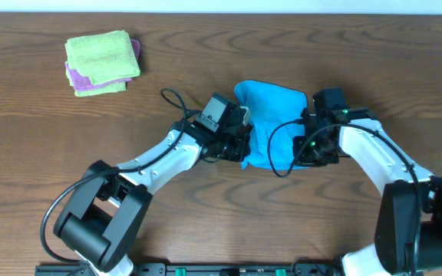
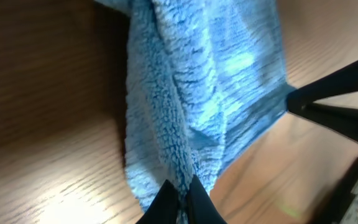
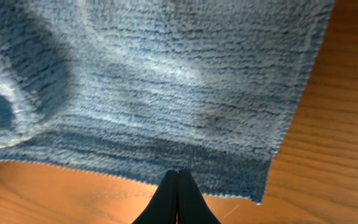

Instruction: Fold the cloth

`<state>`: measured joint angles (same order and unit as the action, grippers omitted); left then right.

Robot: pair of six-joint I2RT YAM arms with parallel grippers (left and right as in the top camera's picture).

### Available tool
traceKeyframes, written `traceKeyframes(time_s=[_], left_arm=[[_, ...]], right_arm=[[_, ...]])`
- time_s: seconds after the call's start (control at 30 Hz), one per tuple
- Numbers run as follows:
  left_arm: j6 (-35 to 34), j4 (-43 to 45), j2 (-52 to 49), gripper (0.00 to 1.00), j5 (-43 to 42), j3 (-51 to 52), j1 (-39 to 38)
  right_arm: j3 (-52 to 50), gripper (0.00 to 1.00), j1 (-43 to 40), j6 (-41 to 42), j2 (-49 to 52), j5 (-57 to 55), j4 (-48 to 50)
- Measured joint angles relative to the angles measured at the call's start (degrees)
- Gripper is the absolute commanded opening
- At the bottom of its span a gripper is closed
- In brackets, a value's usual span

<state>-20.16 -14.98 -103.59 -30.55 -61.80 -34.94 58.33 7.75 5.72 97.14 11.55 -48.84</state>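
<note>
The wooden table [image 1: 37,153] fills the overhead view, and 2 arms reach in from the near edge toward its middle. Between them is the cloth [image 1: 271,115], a sky-blue terry square that is bunched rather than spread: its far part rests on the table and its near edge is gathered between the arms. Well apart at the far left corner, a lime-green cloth [image 1: 102,55] sits folded on top of a purple cloth [image 1: 74,77]. The left gripper [image 2: 180,193] is pressed together on a thick ridge of the blue pile, which rises away from it in long soft folds. The right gripper [image 3: 178,183] is pressed together right at the hem, apparently nipping the thin edge near a corner. The cloth looks light, limp and grippy, not slick. It will likely sag and crease wherever it is unsupported, so it is best held at 2 corners of 1 edge. The left hold on a mid-fold bunch could drag extra layers along.
</note>
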Motion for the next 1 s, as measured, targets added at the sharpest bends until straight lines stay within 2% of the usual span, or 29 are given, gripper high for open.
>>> traceKeyframes(time_s=[0.17,0.5,0.73,1.0], left_arm=[[2.9,-4.1,0.0,0.06,2.4,-2.4,0.0],[5.4,-4.4,0.0,0.06,6.0,-2.8,-1.1],[8.4,-7.9,0.0,0.06,12.0,-3.0,-4.6],[11.5,-11.4,0.0,0.06,19.0,-3.1,-5.0]], right_arm=[[0.0,0.02,0.0,-0.2,0.0,-0.9,0.2],[-0.7,0.02,0.0,-0.3,0.0,-1.1,0.2],[-0.8,0.02,0.0,-0.3,0.0,-1.4,0.3],[-0.8,0.02,0.1,-0.4,0.0,-1.9,0.3]])
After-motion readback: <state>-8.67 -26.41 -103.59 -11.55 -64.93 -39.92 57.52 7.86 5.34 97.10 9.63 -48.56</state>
